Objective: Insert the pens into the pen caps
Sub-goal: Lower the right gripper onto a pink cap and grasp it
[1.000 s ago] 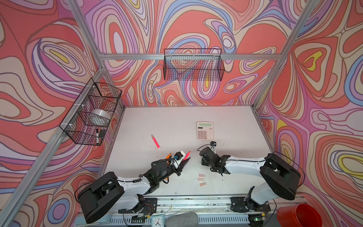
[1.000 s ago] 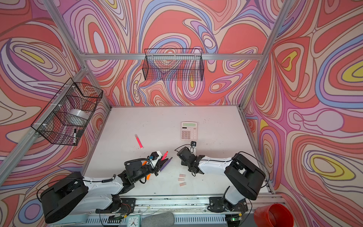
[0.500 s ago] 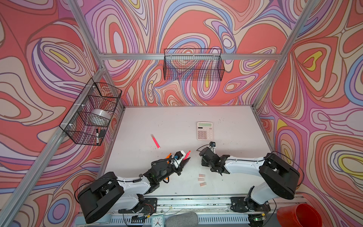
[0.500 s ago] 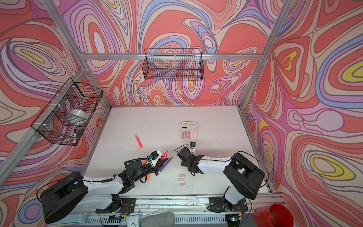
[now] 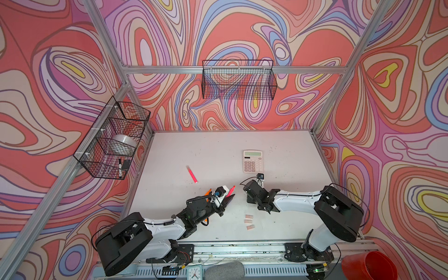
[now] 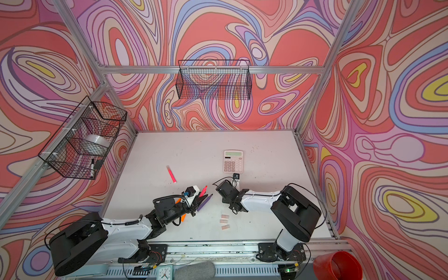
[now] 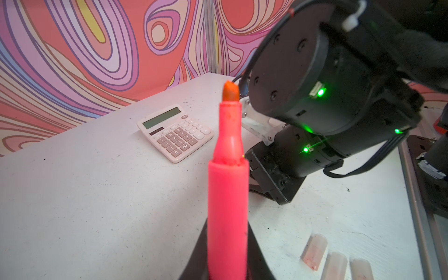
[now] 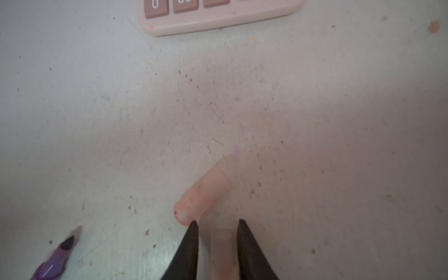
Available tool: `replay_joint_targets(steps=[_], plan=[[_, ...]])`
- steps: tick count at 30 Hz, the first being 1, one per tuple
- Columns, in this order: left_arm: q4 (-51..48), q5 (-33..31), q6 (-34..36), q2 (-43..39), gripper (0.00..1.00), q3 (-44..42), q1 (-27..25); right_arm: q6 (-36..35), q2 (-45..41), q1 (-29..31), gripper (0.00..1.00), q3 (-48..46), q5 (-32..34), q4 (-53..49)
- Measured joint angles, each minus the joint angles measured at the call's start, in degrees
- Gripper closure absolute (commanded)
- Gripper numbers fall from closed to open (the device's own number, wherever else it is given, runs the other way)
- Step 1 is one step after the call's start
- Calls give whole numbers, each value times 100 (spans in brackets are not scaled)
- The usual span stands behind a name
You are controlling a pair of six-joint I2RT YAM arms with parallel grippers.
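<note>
My left gripper (image 7: 228, 218) is shut on a hot pink pen (image 7: 228, 194), whose orange tip points up and towards the right arm; it shows in both top views (image 5: 230, 190). My right gripper (image 8: 218, 221) points down at the table, with its jaws narrowly open round a pale pen cap (image 8: 221, 247) and a slim gap on each side. A second cap (image 8: 203, 194) lies on the table touching one fingertip. Three more caps (image 5: 249, 221) lie in a row near the front. A purple pen (image 6: 204, 202) lies beside the left gripper. Orange pens (image 6: 183, 217) lie partly under the left arm.
A pink pen with a cap on its far end (image 5: 192, 174) lies left of centre. A pink calculator (image 5: 252, 161) sits just behind the right gripper. Wire baskets hang on the left wall (image 5: 114, 138) and the back wall (image 5: 238, 80). A red cup (image 5: 371, 266) stands off the table at the front right.
The right gripper's jaws have narrowed round the cap between them. Both arms have hardly shifted, and the left gripper still holds the pink pen.
</note>
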Motion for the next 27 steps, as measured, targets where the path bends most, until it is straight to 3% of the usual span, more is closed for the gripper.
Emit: replay_joint_targets(steps=[6,8,12,15,27], plan=[[0,-2,0,0,100,0,0,0,76,0,87,52,68,37],[0,-2,0,0,100,0,0,7,72,0,86,50,72,37],[0,-4,0,0,100,0,0,9,61,-2,74,39,52,35],[0,-4,0,0,100,0,0,-15,42,0,71,37,17,35],[0,-28,-2,0,100,0,0,-52,28,0,78,37,-15,-28]])
